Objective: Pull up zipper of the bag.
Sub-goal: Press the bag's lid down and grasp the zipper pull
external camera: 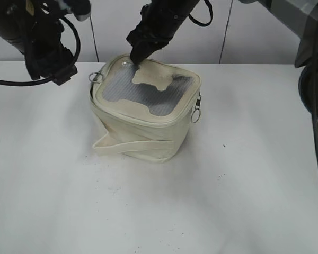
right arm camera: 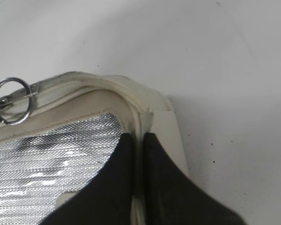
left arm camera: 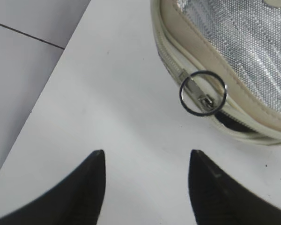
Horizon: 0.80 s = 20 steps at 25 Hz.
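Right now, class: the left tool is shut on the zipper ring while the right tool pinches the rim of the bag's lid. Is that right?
Not quite. The left wrist view shows the left tool open, short of the zipper ring. The right tool does pinch the rim of the bag lid.

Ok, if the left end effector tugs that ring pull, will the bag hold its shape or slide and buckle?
The bag looks soft: its side walls crease, so it would probably buckle somewhat. It seems light and sits on a smooth table, so it may slide. The right end effector, shut on the lid's rim, should help steady it. The ring pull hangs loose and will likely swing.
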{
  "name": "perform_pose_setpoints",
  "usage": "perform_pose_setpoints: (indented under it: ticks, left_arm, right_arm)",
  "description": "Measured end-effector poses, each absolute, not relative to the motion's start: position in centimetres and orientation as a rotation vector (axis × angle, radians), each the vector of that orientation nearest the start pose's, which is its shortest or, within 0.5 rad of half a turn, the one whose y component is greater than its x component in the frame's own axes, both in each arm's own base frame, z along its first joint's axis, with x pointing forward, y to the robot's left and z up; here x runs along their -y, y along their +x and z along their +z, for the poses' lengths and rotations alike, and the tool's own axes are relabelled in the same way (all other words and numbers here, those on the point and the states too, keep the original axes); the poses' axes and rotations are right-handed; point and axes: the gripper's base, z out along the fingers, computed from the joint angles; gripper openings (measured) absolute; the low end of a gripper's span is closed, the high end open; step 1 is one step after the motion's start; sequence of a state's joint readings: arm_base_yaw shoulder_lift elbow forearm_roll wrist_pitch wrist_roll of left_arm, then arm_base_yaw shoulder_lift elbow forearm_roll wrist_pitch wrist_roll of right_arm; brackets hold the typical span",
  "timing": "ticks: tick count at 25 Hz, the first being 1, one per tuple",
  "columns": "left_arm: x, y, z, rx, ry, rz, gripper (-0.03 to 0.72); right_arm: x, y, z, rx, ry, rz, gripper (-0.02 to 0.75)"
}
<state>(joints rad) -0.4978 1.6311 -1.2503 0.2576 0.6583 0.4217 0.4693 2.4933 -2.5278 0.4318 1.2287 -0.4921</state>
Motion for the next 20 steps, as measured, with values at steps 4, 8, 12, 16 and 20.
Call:
perform_pose_setpoints:
  ticks: [4,8,12,16,20]
  left_arm:
    - [15.5,32.0,27.9,-2.145,1.289,0.269,0.442]
    - [15.1,32.3,27.9,-2.162,1.251,0.247,0.445]
    - [15.9,32.2,28.0,-2.192,1.134,0.081,0.445]
    - [16.7,32.8,27.4,-2.207,1.059,-0.022,0.445]
    - [17.7,34.3,25.6,-2.259,1.050,-0.059,0.445]
  right_arm:
    - [-27.4,46.0,24.1,-2.350,-1.159,0.582,0.008]
    - [-27.4,46.0,24.1,-2.349,-1.160,0.582,0.008]
    - [-27.4,46.0,24.1,-2.347,-1.160,0.587,0.008]
    - [-27.4,46.0,24.1,-2.347,-1.160,0.589,0.008]
    - [-27.4,46.0,24.1,-2.348,-1.160,0.591,0.008]
